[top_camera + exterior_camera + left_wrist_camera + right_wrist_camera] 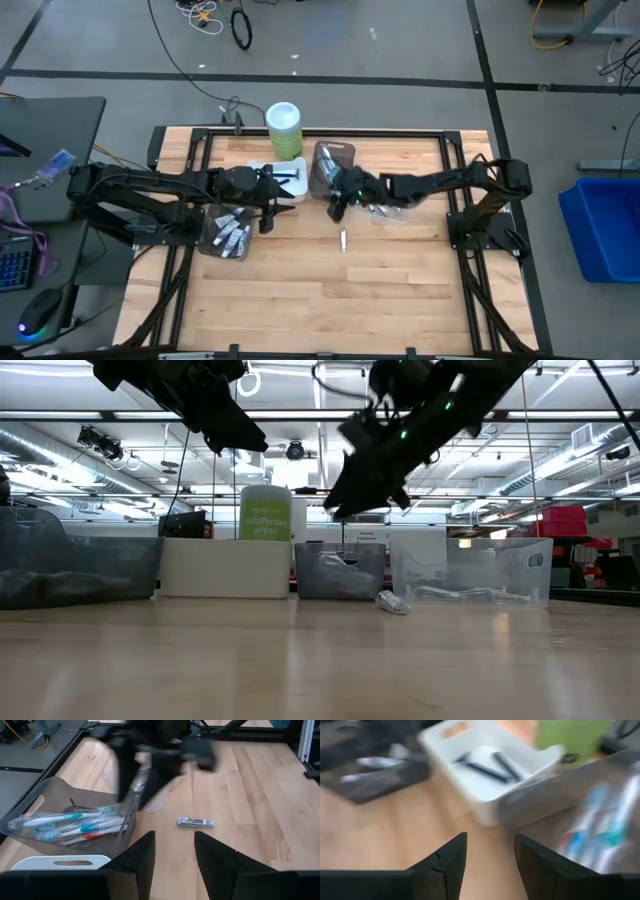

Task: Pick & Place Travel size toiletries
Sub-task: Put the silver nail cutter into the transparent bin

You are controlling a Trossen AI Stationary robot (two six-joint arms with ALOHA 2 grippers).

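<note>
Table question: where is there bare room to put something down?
The front of the table, nearer than the small silvery tube, is bare wood. The back is crowded: dark tray, white tray, toothbrush tray, clear tray, green canister, both arms overhead.

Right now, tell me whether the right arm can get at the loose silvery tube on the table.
Probably yes. The tube lies alone on bare wood, clear of the trays, and the right gripper hangs just above and beside it, fingers apart and empty.

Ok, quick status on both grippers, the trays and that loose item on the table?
Left gripper: open, empty, raised.
Right gripper: open, empty, raised.
Smoky grey tray: holds toothbrushes.
White tray: holds dark razors.
Silvery tube: lying flat, loose on table.
</note>
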